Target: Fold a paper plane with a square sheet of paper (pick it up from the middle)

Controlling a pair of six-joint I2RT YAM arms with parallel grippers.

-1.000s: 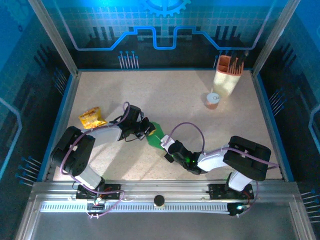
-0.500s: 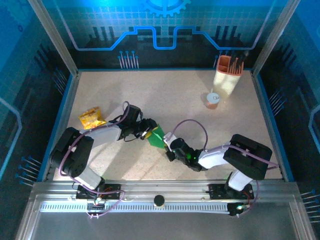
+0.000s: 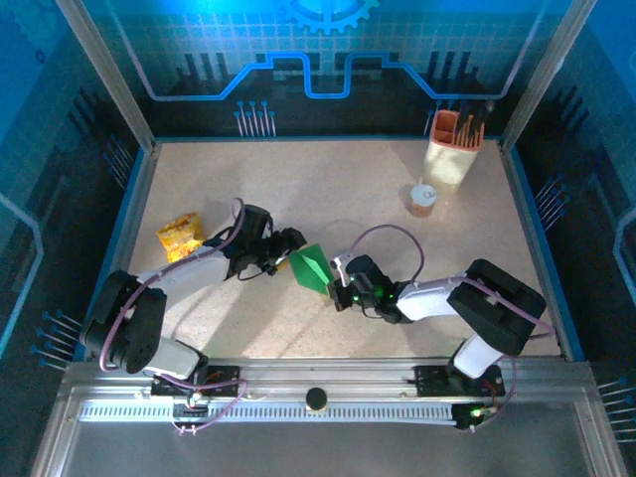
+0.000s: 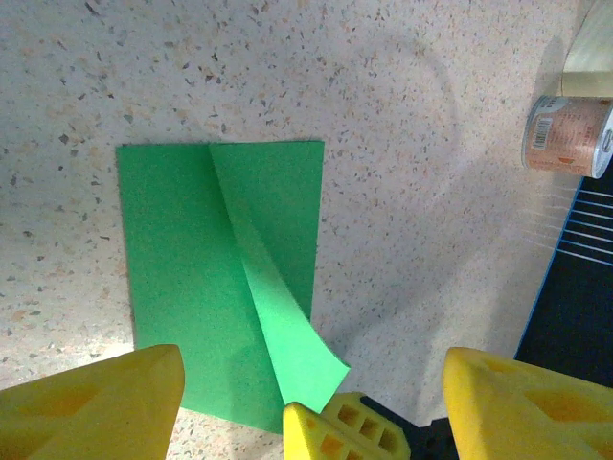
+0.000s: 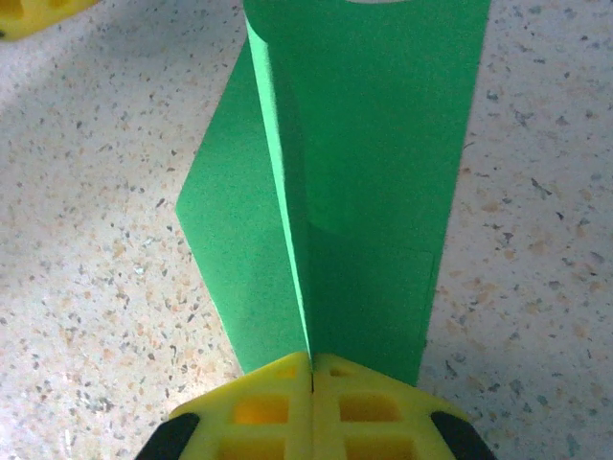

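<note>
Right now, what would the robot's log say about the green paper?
square sheet of paper: folded, on table, one flap lifted | right pincer: shut on its edge | left pincer: open, holding nothing

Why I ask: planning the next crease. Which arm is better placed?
Probably left: the left gripper is open and free beside the square sheet of paper, while the right gripper is shut on its edge.
</note>
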